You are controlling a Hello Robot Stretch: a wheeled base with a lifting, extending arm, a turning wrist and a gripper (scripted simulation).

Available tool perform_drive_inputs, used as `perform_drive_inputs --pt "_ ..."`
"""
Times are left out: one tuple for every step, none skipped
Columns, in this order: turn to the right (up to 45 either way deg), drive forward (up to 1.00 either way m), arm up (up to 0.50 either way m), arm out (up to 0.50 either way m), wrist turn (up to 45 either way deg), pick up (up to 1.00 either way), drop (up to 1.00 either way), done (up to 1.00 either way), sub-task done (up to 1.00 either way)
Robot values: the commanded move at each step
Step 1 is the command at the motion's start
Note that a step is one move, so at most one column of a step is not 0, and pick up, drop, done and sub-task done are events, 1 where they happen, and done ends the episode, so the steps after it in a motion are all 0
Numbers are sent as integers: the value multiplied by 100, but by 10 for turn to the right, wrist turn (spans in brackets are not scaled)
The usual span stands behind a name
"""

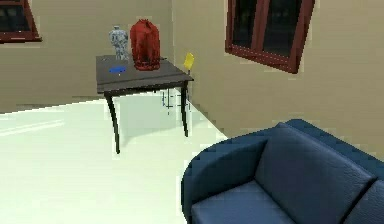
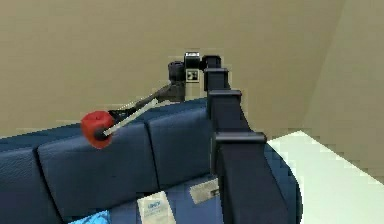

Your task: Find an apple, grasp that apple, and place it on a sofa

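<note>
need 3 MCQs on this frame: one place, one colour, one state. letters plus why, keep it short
1. Where is the red round thing?
A. in a sink
B. at the finger end of the gripper, near the backrest of the sofa
C. on a shelf

2. What colour is the sofa?
A. dark blue
B. yellow
C. white

3. How does the table stand?
A. on its side
B. upside down
C. upright, with things on top

1 B: it sits where the thin fingers end, by the backrest's top.
2 A: its cushions are dark blue in both views.
3 C: its legs are on the floor and a red object stands on top.
</note>
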Motion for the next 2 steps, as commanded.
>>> perform_drive_inputs --pt "0 0 -44 0 0 0 0 0 0" --pt "0 0 -32 0 0 0 0 0 0"
